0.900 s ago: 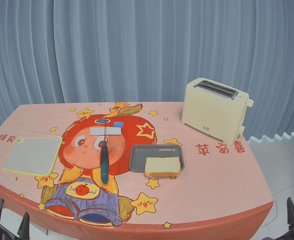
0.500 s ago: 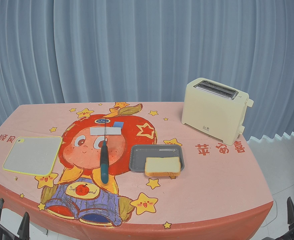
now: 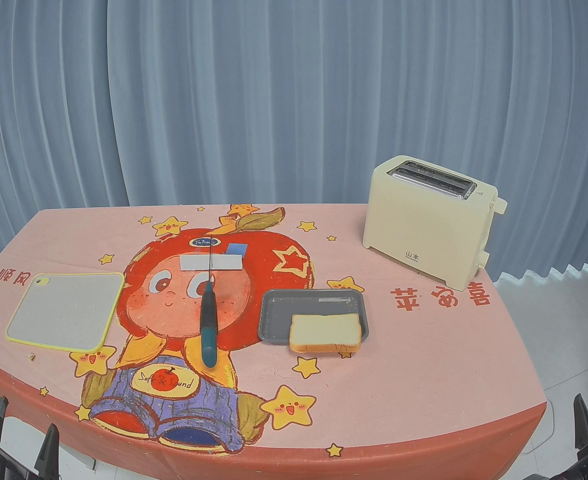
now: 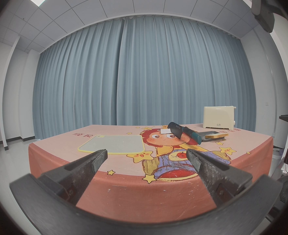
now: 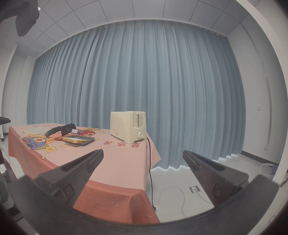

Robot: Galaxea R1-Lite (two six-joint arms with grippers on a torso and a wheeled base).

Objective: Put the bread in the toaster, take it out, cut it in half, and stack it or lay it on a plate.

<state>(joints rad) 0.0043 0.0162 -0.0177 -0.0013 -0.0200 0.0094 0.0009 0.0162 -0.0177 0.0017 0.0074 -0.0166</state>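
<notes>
A table (image 3: 427,375) draped in a pink cartoon-print cloth (image 3: 400,341) carries a yellow-rimmed cutting board (image 3: 66,311) at the robot's left, a teal-handled knife (image 3: 208,325) at centre, a grey tray (image 3: 287,308) just beside it — and a cream toaster (image 3: 430,220) toward the far right.
</notes>
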